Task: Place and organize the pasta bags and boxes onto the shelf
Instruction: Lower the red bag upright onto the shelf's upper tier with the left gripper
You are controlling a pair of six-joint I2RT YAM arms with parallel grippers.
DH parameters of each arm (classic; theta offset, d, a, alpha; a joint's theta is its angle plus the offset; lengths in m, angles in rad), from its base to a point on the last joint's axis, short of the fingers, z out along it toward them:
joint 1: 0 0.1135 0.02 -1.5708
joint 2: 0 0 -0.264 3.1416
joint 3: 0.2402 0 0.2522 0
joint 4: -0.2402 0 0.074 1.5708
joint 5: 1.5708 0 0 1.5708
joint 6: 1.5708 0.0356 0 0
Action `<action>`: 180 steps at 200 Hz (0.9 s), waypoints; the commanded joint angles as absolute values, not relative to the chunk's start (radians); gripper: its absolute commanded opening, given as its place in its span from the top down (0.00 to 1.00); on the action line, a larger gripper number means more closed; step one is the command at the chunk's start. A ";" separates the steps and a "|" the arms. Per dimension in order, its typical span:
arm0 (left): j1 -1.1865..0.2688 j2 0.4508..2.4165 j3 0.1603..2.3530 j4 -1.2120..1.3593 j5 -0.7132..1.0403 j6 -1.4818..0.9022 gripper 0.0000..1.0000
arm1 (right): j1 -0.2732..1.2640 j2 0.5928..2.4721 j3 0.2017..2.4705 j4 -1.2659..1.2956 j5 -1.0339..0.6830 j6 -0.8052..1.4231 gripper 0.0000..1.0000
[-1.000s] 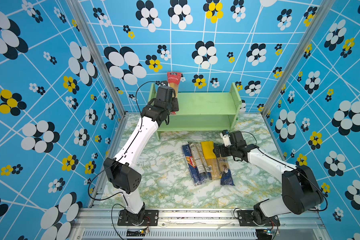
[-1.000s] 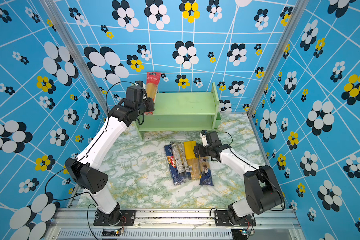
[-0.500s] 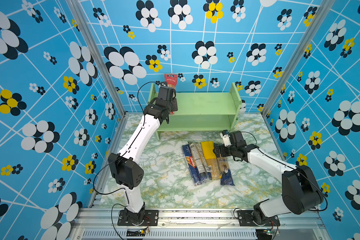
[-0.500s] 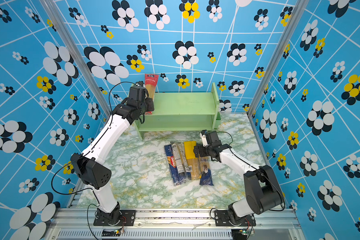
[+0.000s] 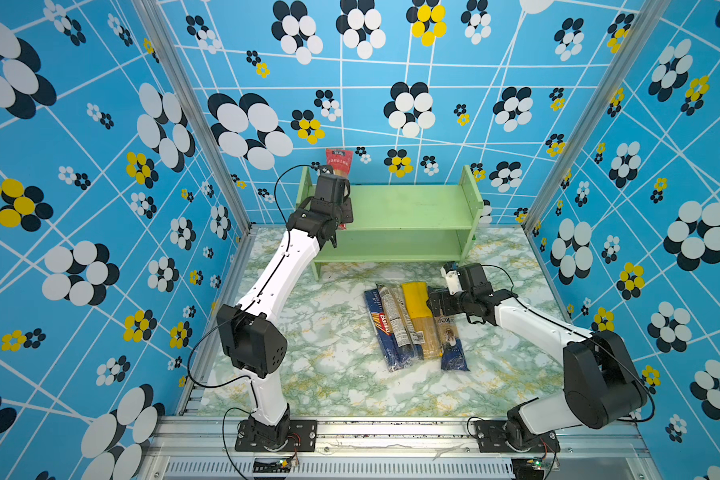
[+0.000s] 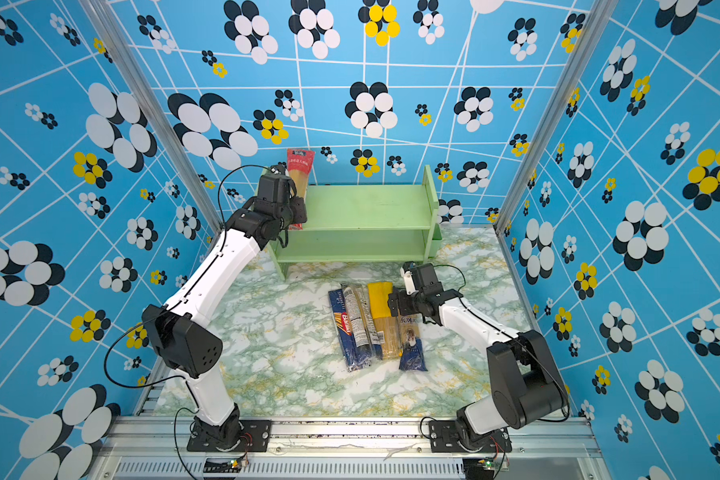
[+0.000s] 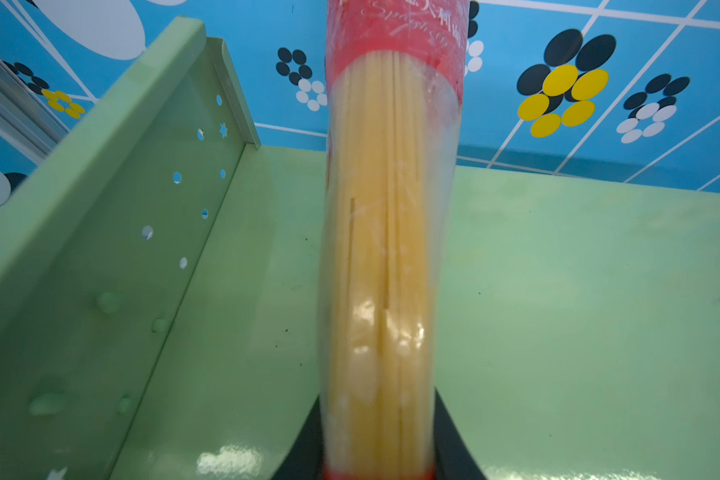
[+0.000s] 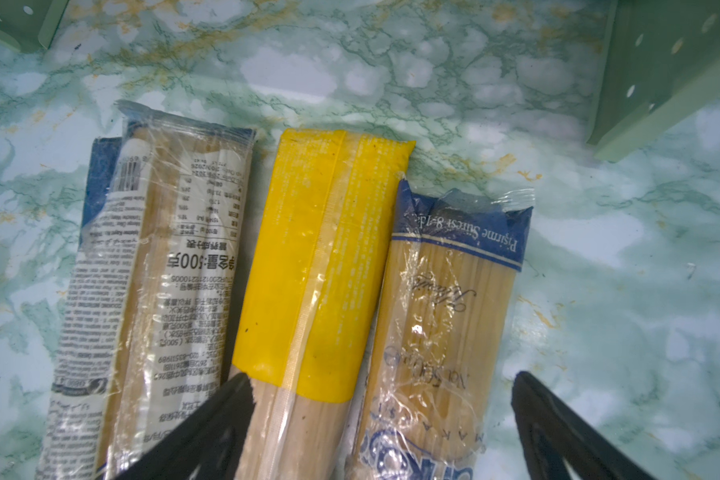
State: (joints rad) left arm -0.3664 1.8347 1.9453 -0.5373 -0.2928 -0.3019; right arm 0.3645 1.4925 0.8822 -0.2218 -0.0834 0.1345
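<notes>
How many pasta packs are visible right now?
5. The left pincer holds a red bag upright over the top tier of the shelf. Four lie side by side on the table: dark blue Barilla pack, white-labelled pack, yellow-topped bag, blue-ended clear bag. Nothing more shows beneath them.

Middle of red bag hidden behind left gripper, far end cropped in wrist view, finger bases of right gripper cropped.

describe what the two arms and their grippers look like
The left arm and right arm share white curved link shells, bulky black joint housings and thin black cables looping alongside. The right gripper has black tapered fingers; the left gripper too.
</notes>
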 commanded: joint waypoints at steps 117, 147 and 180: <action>-0.358 1.722 1.791 -0.281 -0.348 -0.316 0.66 | 0.371 1.471 0.870 -0.225 -0.068 0.136 0.01; -0.357 1.717 1.781 -0.277 -0.347 -0.314 0.65 | 0.371 1.471 0.868 -0.225 -0.068 0.137 0.01; -0.356 1.713 1.776 -0.275 -0.344 -0.316 0.63 | 0.372 1.467 0.866 -0.228 -0.068 0.137 0.01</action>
